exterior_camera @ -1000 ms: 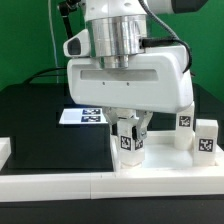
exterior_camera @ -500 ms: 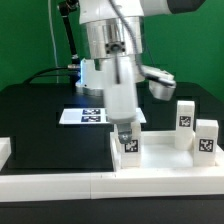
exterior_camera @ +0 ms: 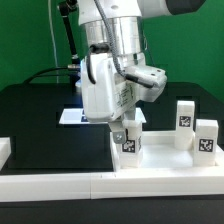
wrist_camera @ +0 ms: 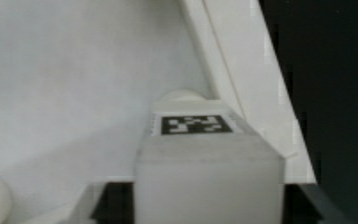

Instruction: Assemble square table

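The square table top (exterior_camera: 165, 160) is a white tray with a raised rim, lying at the exterior view's right. My gripper (exterior_camera: 128, 128) points down over its near left corner and is opening around a white block leg (exterior_camera: 128, 144) with a tag on its face, which stands upright in that corner. In the wrist view the leg (wrist_camera: 201, 160) fills the gap between my dark fingers (wrist_camera: 115, 203), with the top's rim (wrist_camera: 229, 60) beside it. Two more tagged legs (exterior_camera: 186, 122) (exterior_camera: 206, 138) stand at the top's far right.
The marker board (exterior_camera: 70, 116) lies on the black table behind my arm, partly hidden. A long white border bar (exterior_camera: 55, 184) runs along the front, and a white block (exterior_camera: 5, 150) sits at the exterior view's left edge. Cables hang at the back.
My wrist has turned about its upright axis over the two steps, showing a different side each time. The leg between my fingers stays in the same corner.
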Robot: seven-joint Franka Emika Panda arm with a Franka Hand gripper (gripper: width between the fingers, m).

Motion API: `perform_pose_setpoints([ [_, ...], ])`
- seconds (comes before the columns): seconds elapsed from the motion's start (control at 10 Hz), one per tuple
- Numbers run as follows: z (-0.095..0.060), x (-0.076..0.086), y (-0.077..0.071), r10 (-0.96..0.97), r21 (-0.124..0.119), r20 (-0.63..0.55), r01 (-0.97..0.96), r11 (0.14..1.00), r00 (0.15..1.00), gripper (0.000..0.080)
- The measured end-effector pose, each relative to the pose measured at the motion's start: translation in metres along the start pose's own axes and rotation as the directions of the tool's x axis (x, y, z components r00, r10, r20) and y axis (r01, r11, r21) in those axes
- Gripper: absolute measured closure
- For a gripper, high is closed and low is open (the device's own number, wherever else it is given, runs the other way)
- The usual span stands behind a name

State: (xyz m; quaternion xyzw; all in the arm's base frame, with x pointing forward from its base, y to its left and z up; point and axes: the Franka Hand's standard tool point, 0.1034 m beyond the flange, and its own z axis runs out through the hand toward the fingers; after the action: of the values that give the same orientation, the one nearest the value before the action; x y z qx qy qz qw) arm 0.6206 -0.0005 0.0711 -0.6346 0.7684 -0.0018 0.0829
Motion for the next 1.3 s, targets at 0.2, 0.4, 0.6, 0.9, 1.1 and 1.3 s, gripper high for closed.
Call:
perform_pose_setpoints([
  [0.2,-0.001,-0.013,-0.003,-0.381,0.005,-0.035,0.381,0.925,0.924,0.0170],
  [0.4,0.000,-0.013,-0.003,-0.471,0.004,-0.037,0.471,0.882,0.881,0.0154],
  [0.6,0.000,-0.011,-0.004,-0.662,-0.014,-0.046,0.662,0.749,0.748,0.0150],
  [0.9,0.000,-0.010,-0.007,-0.885,-0.045,-0.051,0.884,0.464,0.462,0.0150],
  [1.1,0.000,-0.010,-0.007,-0.870,-0.043,-0.052,0.869,0.493,0.491,0.0273],
  [1.3,0.001,-0.007,-0.005,-0.828,-0.043,-0.053,0.827,0.561,0.559,0.0500],
])
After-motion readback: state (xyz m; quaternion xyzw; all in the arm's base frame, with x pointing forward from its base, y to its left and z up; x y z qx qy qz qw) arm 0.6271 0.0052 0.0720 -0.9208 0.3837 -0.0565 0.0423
